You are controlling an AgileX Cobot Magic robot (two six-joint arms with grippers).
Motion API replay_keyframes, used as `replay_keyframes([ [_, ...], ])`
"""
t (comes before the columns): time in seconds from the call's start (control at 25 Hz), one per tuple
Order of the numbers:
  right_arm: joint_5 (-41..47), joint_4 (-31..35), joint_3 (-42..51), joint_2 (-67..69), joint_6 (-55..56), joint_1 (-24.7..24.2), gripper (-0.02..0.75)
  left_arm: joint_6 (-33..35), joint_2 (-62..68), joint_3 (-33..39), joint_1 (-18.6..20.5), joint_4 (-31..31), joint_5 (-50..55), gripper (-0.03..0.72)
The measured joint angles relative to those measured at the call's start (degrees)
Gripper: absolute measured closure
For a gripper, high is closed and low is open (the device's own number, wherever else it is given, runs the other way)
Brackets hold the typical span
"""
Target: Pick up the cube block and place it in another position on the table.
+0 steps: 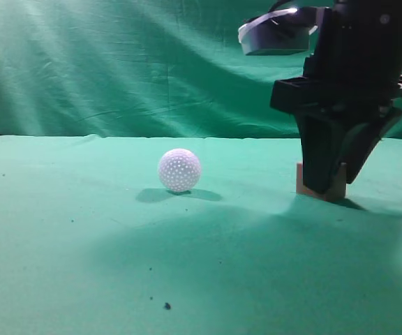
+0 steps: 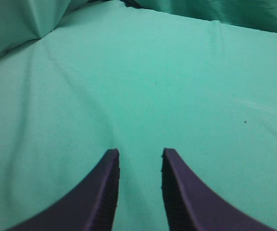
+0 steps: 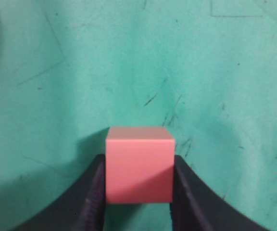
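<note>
Closest to my right wrist camera sits the cube block (image 3: 139, 166), pressed between the two fingers of my right gripper (image 3: 139, 192), one finger flat against each opposite side face, so I judge the jaws closed on it at about the block's own width. From the exterior view the cube block (image 1: 339, 187) rests on the table (image 1: 82, 265) toward its right edge, well back from the near edge, mostly hidden behind my fingers. It looks rigid, small and probably light, with sharp edges and smooth flat faces (smooth enough to slip if I pinch off-centre), so gripping the middle of two parallel faces seems right. A white dimpled ball (image 1: 179, 169) lies well apart toward the table's middle. My left gripper (image 2: 139, 168) hovers over bare cloth, jaws slightly parted, holding nothing.
</note>
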Motion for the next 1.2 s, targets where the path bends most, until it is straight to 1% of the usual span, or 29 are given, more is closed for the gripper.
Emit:
replay_keyframes([
  [0.08, 2.91, -3.04, -1.32, 0.0, 2.6, 0.0, 0.49, 0.0, 0.0, 0.0, 0.0, 0.0, 0.0, 0.453],
  [0.24, 11.49, -9.45, -7.14, 0.0, 8.42, 0.0, 0.49, 0.0, 0.0, 0.0, 0.0, 0.0, 0.0, 0.453],
  [0.36, 14.6, -11.36, -11.79, 0.0, 10.5, -0.41, 0.49, 0.0, 0.0, 0.0, 0.0, 0.0, 0.0, 0.453],
  [0.52, 10.77, -11.23, -15.19, 0.0, 14.45, -4.42, 0.49, 0.0, 0.0, 0.0, 0.0, 0.0, 0.0, 0.453],
  [0.64, 5.63, -8.04, -15.58, 0.2, 15.5, -8.9, 0.49, 0.0, 0.0, 0.0, 0.0, 0.0, 0.0, 0.453],
  [0.76, 2.4, -6.88, -15.79, 1.72, 15.63, -11.37, 0.49, 0.0, 0.0, 0.0, 0.0, 0.0, 0.0, 0.453],
  [0.88, 0.53, -6.65, -16.13, 4.5, 13.31, -11.79, 0.49, 0.0, 0.0, 0.0, 0.0, 0.0, 0.0, 0.453],
  [1.2, 1.82, -6.54, -21.79, 13.19, 11.8, -11.79, 0.49, 0.0, 0.0, 0.0, 0.0, 0.0, 0.0, 0.453],
])
